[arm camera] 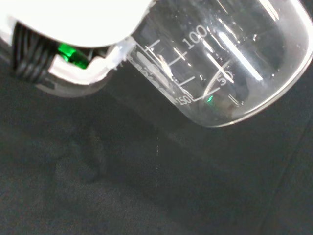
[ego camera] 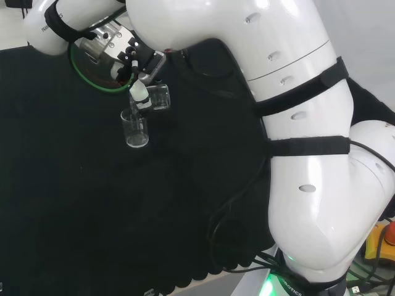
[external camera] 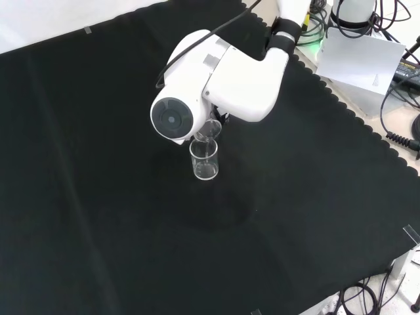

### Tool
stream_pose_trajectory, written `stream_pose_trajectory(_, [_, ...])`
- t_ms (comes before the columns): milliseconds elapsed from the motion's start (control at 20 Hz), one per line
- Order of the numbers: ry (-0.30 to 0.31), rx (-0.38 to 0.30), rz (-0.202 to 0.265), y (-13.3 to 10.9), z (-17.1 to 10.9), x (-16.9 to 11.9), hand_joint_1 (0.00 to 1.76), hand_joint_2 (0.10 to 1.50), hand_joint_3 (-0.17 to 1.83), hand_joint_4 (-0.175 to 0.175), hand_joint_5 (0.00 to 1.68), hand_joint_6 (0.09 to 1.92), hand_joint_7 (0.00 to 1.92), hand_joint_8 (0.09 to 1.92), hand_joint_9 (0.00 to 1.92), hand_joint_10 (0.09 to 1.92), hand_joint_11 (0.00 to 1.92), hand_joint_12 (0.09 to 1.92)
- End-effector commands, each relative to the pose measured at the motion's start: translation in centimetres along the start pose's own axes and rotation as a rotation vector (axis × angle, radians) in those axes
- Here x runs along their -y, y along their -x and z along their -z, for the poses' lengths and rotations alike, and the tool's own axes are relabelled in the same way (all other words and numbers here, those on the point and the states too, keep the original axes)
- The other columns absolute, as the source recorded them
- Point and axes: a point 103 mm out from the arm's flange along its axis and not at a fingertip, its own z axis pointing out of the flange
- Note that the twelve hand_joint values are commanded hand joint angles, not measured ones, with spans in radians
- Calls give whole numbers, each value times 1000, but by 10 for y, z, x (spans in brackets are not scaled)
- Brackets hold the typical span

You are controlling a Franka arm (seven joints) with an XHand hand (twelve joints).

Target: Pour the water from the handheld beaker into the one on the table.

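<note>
A clear beaker (ego camera: 136, 131) stands upright on the black cloth (ego camera: 74, 203); in the front view this table beaker (external camera: 204, 159) sits just below the arm's white link. My hand (ego camera: 137, 61) is shut on a second clear beaker (ego camera: 159, 97), which is tilted with its lip over the standing one. The front view shows only the rim of the held beaker (external camera: 210, 129) under the link. Up close, the held beaker (arm camera: 220, 58) lies tipped, its printed scale showing, beside a white finger (arm camera: 98, 71). I cannot tell how much water either holds.
A green ring (ego camera: 92, 79) lies behind the hand. A black cable (ego camera: 237, 185) trails across the cloth near the arm's base. The cloth's scalloped edge (external camera: 367, 134) runs along the right in the front view, with a white box (external camera: 361, 62) and cables beyond it.
</note>
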Motion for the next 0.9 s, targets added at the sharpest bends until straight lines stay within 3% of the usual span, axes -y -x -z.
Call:
stream_pose_trajectory(50, [-9,11,-4,-2,1,0,1147,608,708,175,1338,580,1685,87,1581,87,1191,838])
stream_pose_trajectory(900, [-35,36,-3,-5,7,0,1146,610,707,175,1334,587,1683,87,1581,87,1191,837])
